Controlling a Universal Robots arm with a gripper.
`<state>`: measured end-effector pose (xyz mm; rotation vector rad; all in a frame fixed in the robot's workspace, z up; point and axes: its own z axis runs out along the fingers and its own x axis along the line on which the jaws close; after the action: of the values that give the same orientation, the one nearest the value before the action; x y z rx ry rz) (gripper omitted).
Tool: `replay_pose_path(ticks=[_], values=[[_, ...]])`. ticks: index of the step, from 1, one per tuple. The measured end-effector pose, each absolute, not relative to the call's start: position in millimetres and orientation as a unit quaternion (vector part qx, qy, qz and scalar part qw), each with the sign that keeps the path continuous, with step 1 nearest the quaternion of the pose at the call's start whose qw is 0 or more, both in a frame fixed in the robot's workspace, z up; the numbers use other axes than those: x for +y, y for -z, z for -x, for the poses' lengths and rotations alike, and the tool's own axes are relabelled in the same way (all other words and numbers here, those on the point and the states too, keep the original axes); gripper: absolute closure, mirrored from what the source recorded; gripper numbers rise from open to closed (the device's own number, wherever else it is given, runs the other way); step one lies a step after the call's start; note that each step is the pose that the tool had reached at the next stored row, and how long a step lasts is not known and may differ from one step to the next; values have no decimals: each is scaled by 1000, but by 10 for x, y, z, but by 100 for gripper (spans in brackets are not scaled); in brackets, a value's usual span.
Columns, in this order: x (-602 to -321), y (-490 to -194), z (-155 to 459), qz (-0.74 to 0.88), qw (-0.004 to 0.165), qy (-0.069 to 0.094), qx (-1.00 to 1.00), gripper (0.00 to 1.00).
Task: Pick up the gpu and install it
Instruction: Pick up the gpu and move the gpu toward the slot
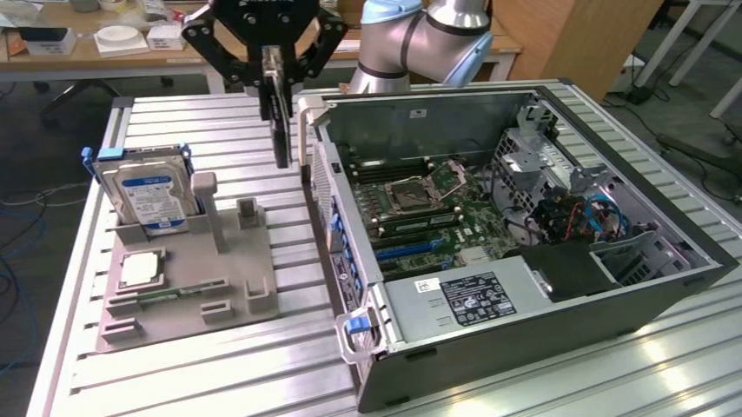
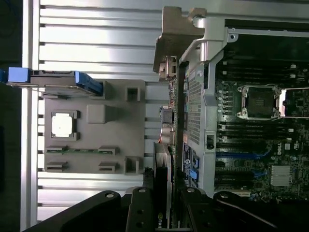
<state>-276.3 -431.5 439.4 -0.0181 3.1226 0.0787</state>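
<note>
The gripper (image 1: 276, 82) is clamped on the gpu (image 1: 280, 130), its black fingers (image 2: 140, 212) pressed against the two flat faces of the card. The card hangs upright and edge-on (a dark slim strip in the exterior view), held by its upper part, with its lower end free in the air. It sits just outside the wall of the open computer case (image 1: 557, 287), on the exterior view's left of it, over the strip of ribbed metal table (image 1: 208, 365) between the case and the gray holder block (image 1: 238, 287). That block carries a hard drive (image 1: 145, 193) standing on edge, a square processor chip (image 1: 139, 269) lying flat, and a narrow memory stick (image 1: 174, 295). Inside the case the motherboard (image 1: 429, 208) lies uncovered, with the power supply (image 1: 464, 300) beside it.
</note>
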Motion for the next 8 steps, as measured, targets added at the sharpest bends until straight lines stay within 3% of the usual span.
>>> replay_pose_path(ticks=[8], values=[[-4315,-4393,2498,5,9,-29,1000,73]])
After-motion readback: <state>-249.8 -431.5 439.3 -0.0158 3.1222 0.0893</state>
